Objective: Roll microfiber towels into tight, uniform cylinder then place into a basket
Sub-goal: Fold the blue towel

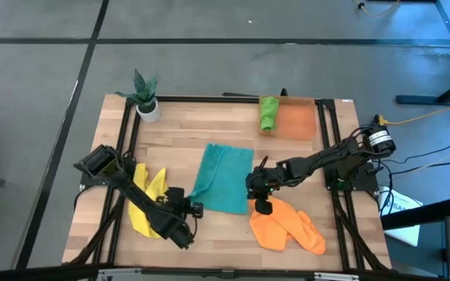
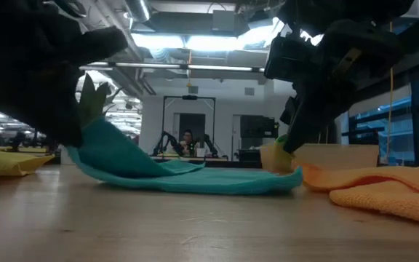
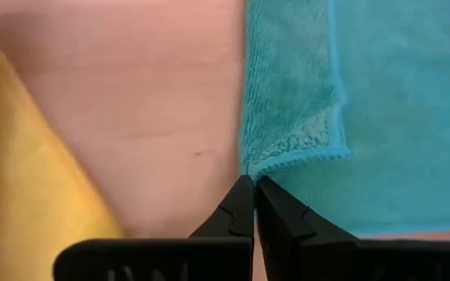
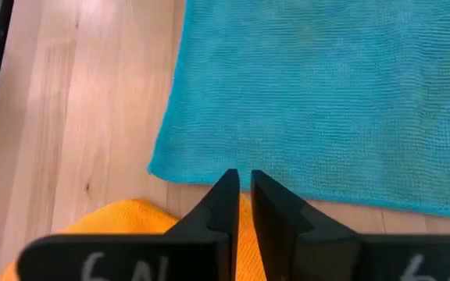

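Right gripper (image 4: 242, 187) hangs low at the teal towel's (image 1: 223, 178) near corner, fingers almost together and nothing pinched as yet.
One bright green towel (image 1: 268, 113) lies rolled in the orange basket (image 1: 297, 122); teal, yellow (image 1: 145, 201) and orange (image 1: 286, 225) wait unrolled. Left gripper (image 3: 253, 190), pressed shut, nips the teal's opposite edge.

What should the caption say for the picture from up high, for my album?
Two robot arms reach for the teal towel between yellow and orange towels; a rolled green towel lies in the basket.
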You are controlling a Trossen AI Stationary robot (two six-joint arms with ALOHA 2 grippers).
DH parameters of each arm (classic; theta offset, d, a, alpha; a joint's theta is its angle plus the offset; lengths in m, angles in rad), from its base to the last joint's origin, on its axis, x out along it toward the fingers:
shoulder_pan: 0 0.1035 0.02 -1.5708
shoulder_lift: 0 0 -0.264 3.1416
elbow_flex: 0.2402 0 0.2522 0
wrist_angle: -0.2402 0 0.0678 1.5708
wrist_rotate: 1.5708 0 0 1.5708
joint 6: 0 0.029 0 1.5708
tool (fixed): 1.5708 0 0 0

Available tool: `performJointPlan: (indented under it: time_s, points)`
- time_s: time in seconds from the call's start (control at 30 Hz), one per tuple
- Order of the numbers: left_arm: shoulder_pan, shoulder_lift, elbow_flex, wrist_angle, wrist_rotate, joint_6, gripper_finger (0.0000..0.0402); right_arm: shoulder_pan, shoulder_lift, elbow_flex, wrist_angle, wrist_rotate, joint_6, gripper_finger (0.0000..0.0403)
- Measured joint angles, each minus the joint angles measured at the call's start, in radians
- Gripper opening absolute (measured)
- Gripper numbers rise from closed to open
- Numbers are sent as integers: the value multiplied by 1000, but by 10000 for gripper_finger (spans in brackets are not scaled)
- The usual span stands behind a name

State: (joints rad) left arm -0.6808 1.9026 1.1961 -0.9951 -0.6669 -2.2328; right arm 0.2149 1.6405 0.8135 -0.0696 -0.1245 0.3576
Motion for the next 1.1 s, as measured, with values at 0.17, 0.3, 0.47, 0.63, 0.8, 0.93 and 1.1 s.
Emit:
performJointPlan:
  time_s: [0.17, 0.3, 0.47, 0.63, 0.8, 0.93, 1.1]
  points:
    - [-1, 9, 0, -2, 93, 71, 0, 0, 0, 0, 0, 0, 0, 38]
    - [0, 10, 0, -2, 102, 110, 0, 0, 0, 0, 0, 0, 7, 39]
    - [0, 10, 0, 9, 103, 212, 12, 0, 0, 0, 0, 0, 30, 39]
    - [2, 10, 0, 9, 115, 196, 50, 0, 0, 0, 0, 0, 32, 39]
    - [21, 10, 0, 9, 249, 187, 97, -1, 0, 0, 5, -1, 61, 39]
    - [42, 3, 0, 9, 360, 222, 116, -13, 0, 25, -1, -3, 85, 39]
    - [32, -67, 0, -1, 299, 241, 118, -66, 0, 136, -36, 0, 83, 38]
